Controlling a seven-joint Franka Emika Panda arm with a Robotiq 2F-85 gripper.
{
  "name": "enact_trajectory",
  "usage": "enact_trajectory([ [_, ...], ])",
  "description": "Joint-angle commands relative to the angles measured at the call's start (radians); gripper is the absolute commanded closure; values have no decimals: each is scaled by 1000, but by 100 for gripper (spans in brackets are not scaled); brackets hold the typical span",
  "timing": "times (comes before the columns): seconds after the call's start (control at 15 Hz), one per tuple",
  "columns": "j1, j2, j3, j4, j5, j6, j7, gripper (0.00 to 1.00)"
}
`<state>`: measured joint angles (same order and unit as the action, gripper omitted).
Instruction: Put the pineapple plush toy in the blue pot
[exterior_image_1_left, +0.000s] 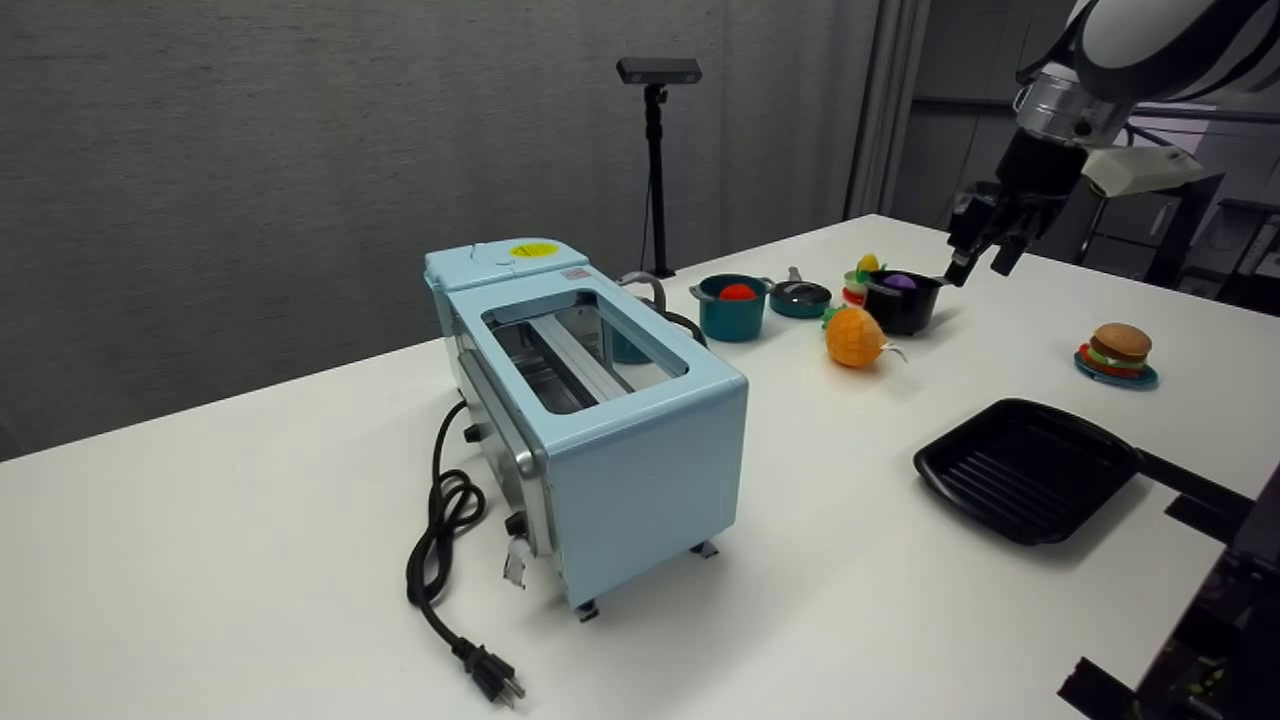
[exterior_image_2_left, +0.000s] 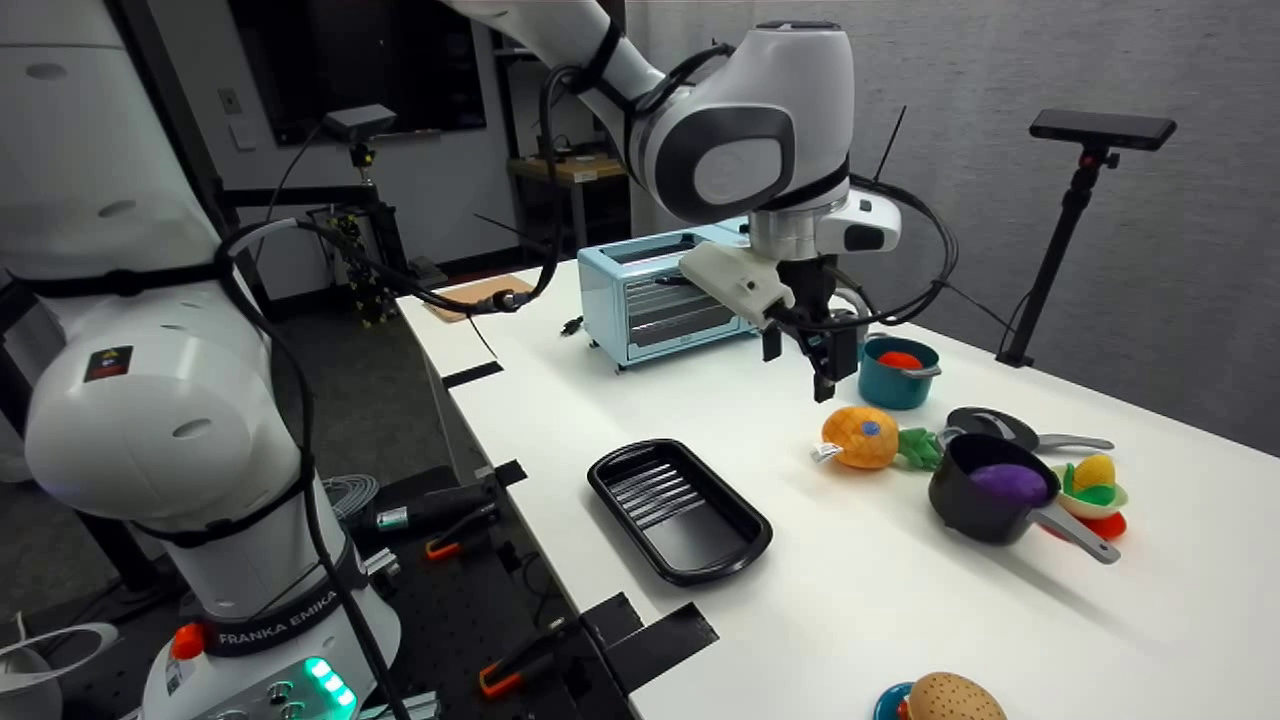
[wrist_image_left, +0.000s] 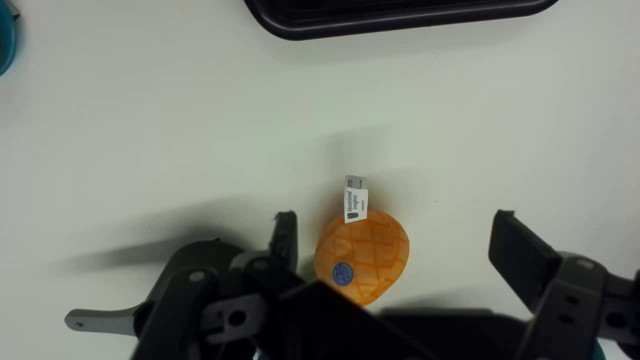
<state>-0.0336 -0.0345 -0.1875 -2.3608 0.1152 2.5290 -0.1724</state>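
Note:
The pineapple plush toy (exterior_image_1_left: 855, 337) is orange with a green leafy end and lies on its side on the table, also in an exterior view (exterior_image_2_left: 858, 437). In the wrist view it (wrist_image_left: 372, 250) appears between the spread fingers, nearer the left one, with its white tag toward the top. The blue pot (exterior_image_1_left: 732, 314) is teal and upright, with a red thing inside; it also stands behind the toy in an exterior view (exterior_image_2_left: 893, 386). My gripper (wrist_image_left: 395, 215) is open and empty, held above the table over the toy's area, also in both exterior views (exterior_image_1_left: 982, 262) (exterior_image_2_left: 797, 368).
A black saucepan (exterior_image_2_left: 970, 515) with a purple thing inside stands beside the toy's leaves. A small dark pan (exterior_image_2_left: 985, 425) lies near the pot. A black square pan (exterior_image_2_left: 690, 510), a burger toy (exterior_image_1_left: 1118, 350) and a light-blue toaster (exterior_image_1_left: 645, 480) are also on the table.

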Motion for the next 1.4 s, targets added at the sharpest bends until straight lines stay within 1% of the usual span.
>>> enact_trajectory([
  [0.0,-26,34,31,16,-17,43,43,0],
  [0.2,-26,93,38,58,-36,57,85,0],
  [0.33,-24,147,43,111,-40,44,105,0],
  [0.67,-29,311,70,305,-7,-10,101,0],
  [0.87,-32,423,83,436,-19,-69,104,0],
  [1.13,-30,553,68,582,-59,-125,144,0],
  [1.33,-40,631,70,660,-70,-137,153,0],
])
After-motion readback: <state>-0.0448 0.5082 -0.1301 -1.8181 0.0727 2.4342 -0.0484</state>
